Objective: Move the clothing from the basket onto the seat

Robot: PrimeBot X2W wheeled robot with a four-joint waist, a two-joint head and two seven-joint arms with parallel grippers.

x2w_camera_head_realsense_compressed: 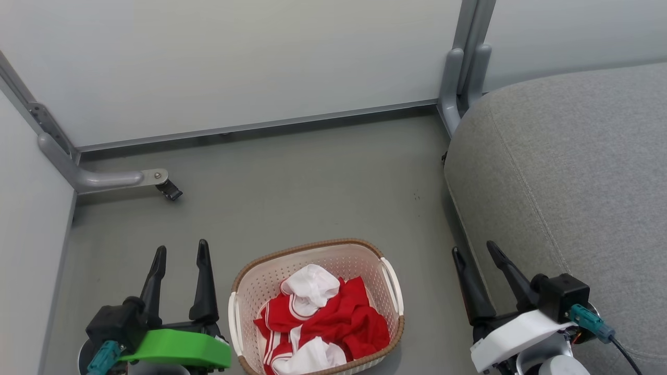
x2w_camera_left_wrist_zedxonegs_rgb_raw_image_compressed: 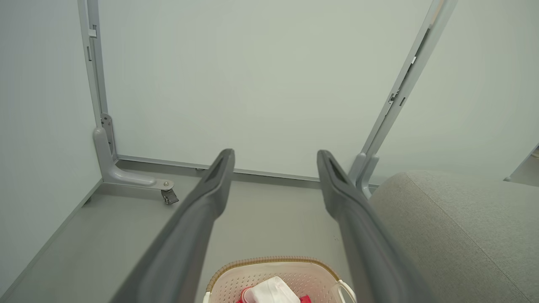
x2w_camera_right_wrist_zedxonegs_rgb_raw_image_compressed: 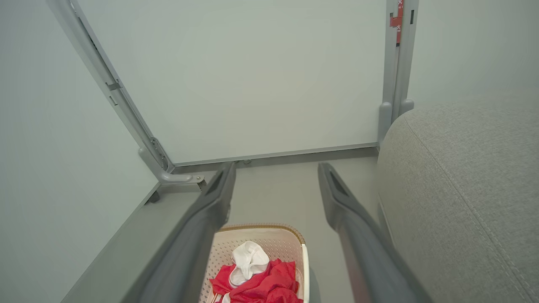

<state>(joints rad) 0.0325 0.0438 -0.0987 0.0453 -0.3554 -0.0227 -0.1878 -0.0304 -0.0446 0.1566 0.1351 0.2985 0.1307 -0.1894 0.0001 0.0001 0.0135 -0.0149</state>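
The red and white clothing lies crumpled inside the cream basket, which stands on the grey floor at the bottom centre. The grey seat fills the right side, its edge just right of the basket. My left gripper hovers left of the basket, open and empty. My right gripper hangs over the seat's left edge, open with nothing in it. In the left wrist view the clothing and basket show low between the fingers. The right wrist view shows the clothing, basket and seat.
Pale partition walls close off the back and left. A grey metal foot with a small caster sticks out from the left corner. A grey upright post stands at the seat's far corner. Bare floor lies beyond the basket.
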